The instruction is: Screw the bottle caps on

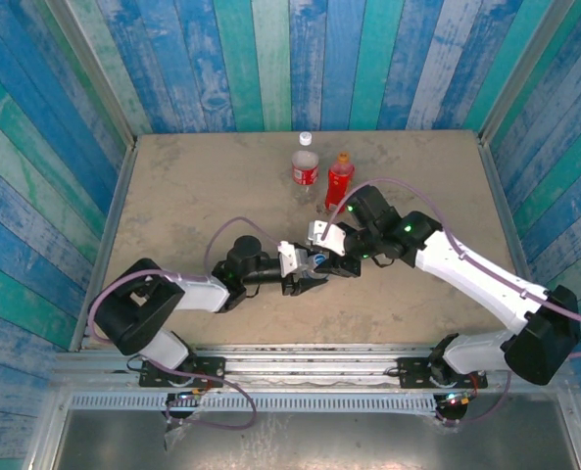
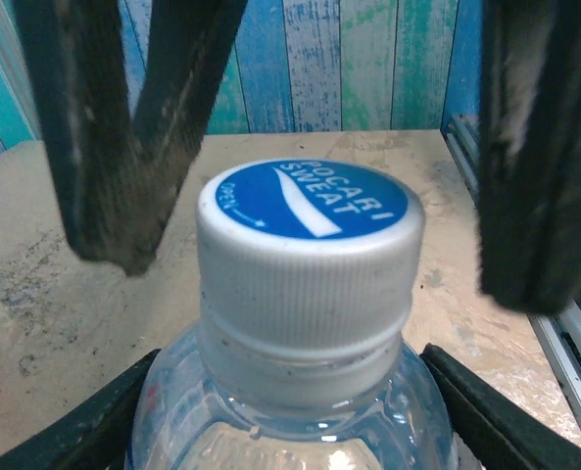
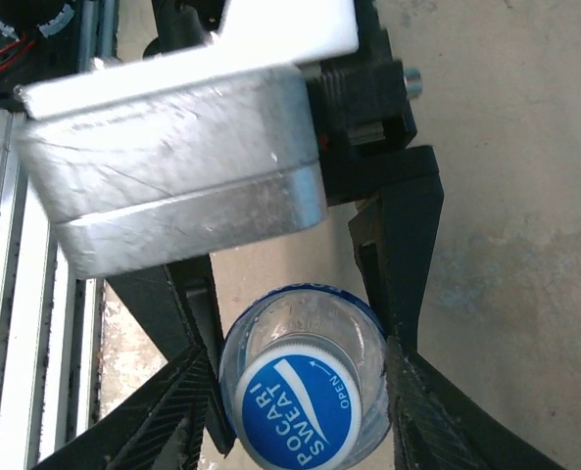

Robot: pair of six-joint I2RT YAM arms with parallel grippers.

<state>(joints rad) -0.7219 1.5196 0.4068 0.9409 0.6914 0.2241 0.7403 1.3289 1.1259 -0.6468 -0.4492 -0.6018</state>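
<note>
Looking down from the top camera, I see the left gripper (image 1: 310, 271) and right gripper (image 1: 334, 255) meeting near the middle. The red-label bottle (image 1: 305, 168) and the red bottle (image 1: 339, 182) stand capped farther back.

On the left wrist, the left fingers (image 2: 65, 446) clamp the short bottle (image 2: 290, 431). Its blue cap (image 2: 308, 257) sits on the neck, and the right fingers (image 2: 104, 137) hang apart either side, not touching.

On the right wrist, the cap lies between those spread fingers, while the left fingers press the bottle's sides.
</note>
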